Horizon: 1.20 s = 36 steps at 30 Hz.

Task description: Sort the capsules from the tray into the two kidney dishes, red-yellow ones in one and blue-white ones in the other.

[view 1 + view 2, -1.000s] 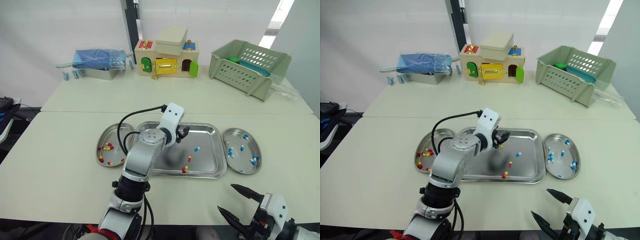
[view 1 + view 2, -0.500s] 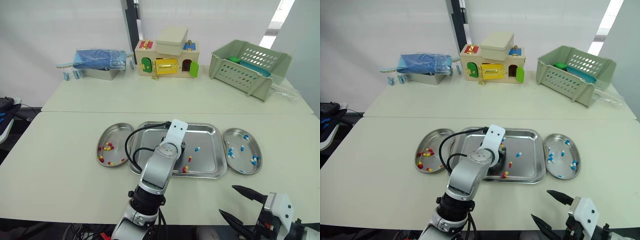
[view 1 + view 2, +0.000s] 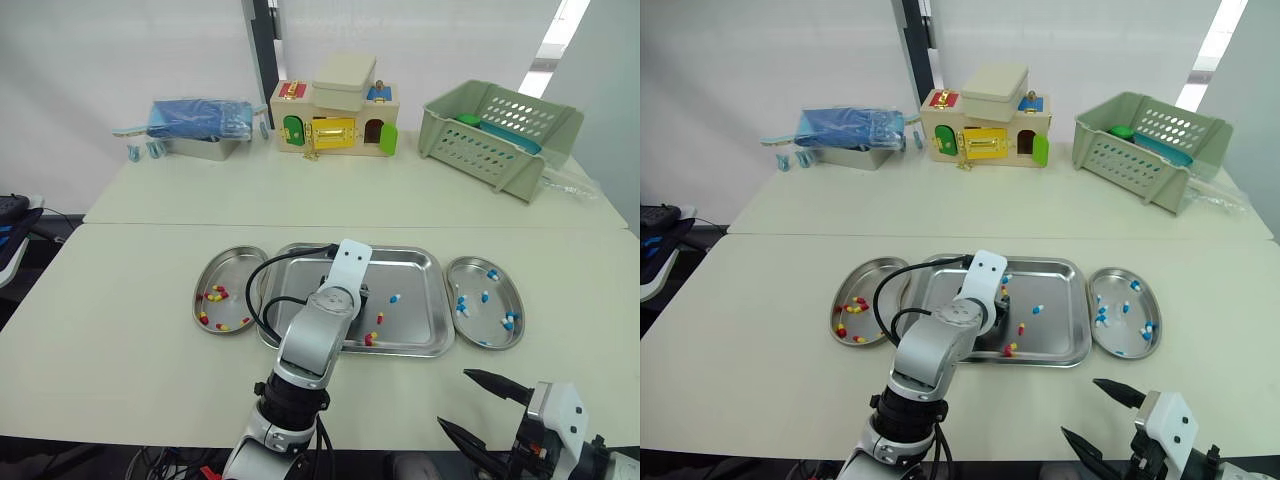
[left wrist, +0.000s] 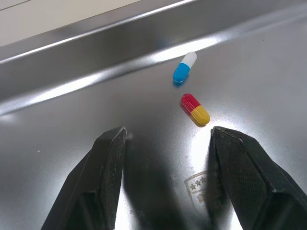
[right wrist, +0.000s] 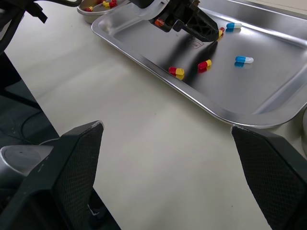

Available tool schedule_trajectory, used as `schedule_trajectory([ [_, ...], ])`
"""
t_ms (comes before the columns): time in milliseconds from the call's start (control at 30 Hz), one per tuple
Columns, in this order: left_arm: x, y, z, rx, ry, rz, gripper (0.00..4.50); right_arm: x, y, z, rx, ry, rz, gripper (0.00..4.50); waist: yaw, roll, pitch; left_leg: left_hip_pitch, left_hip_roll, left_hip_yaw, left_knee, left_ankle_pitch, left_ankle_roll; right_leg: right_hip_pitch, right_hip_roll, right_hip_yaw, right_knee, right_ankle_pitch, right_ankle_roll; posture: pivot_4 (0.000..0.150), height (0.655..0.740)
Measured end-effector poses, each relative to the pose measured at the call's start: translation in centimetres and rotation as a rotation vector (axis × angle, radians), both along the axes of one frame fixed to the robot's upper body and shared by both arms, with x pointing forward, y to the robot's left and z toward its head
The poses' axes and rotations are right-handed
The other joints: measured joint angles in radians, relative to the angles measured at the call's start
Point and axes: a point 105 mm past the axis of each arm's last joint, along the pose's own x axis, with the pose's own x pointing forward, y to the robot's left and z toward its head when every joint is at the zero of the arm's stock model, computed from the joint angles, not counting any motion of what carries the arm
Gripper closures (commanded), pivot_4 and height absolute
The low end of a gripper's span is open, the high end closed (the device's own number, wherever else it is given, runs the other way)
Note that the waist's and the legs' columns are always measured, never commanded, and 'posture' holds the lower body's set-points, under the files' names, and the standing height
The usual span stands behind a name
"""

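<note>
The steel tray (image 3: pixel 425 262) sits between two kidney dishes. The left dish (image 3: pixel 204 278) holds several red-yellow capsules and the right dish (image 3: pixel 487 325) holds several blue-white ones. My left gripper (image 4: pixel 169 136) is open, low over the tray floor. Just beyond its fingertips lie a red-yellow capsule (image 4: pixel 195 109) and a blue-white capsule (image 4: pixel 184 67). Two more red-yellow capsules (image 5: pixel 176 72) and another blue-white one (image 3: pixel 394 297) lie in the tray. My right gripper (image 3: pixel 455 398) is open over the table's near edge, well short of the tray, with nothing in it.
Along the back of the table stand a toy house with coloured doors (image 3: pixel 335 118), a green plastic basket (image 3: pixel 497 135) and a metal box with a blue bag (image 3: pixel 198 122). Bare table surrounds the tray on the near side.
Over the last second my left arm swung down and in, bringing its gripper from above the tray's back part to low over the tray floor. The right gripper has barely moved.
</note>
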Motion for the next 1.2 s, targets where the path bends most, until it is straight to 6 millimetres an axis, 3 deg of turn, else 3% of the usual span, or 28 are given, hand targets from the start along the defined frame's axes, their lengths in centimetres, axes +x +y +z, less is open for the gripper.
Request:
schedule_trajectory([
  [533, 0.57, -0.01, -0.73, -0.015, 0.005, 0.019, 1.55, 0.17, 0.24, 0.27, 0.006, 0.004, -0.007, 0.0, 0.0, 0.0, -0.019, 0.002, 0.0, 0.0, -0.001, 0.0, 0.0, 0.002, 0.0, 0.0, -0.001, 0.0, 0.0, 0.15, 0.74],
  [833, 0.5, -0.2, -0.87, -0.023, 0.014, 0.014, 4.39, 0.19, 0.25, 0.26, 0.006, 0.006, -0.008, 0.0, 0.0, 0.0, -0.019, 0.002, 0.0, 0.001, -0.001, 0.0, 0.0, 0.002, 0.0, 0.001, -0.001, 0.0, 0.0, 0.15, 0.74],
  [1200, 0.52, -0.29, -0.98, -0.027, 0.018, 0.015, 4.49, 0.53, 0.61, 0.44, 0.015, -0.008, 0.008, 0.0, 0.0, 0.0, -0.02, 0.003, 0.0, 0.001, -0.001, 0.0, 0.0, 0.002, 0.0, 0.001, -0.001, 0.0, 0.0, 0.15, 0.74],
])
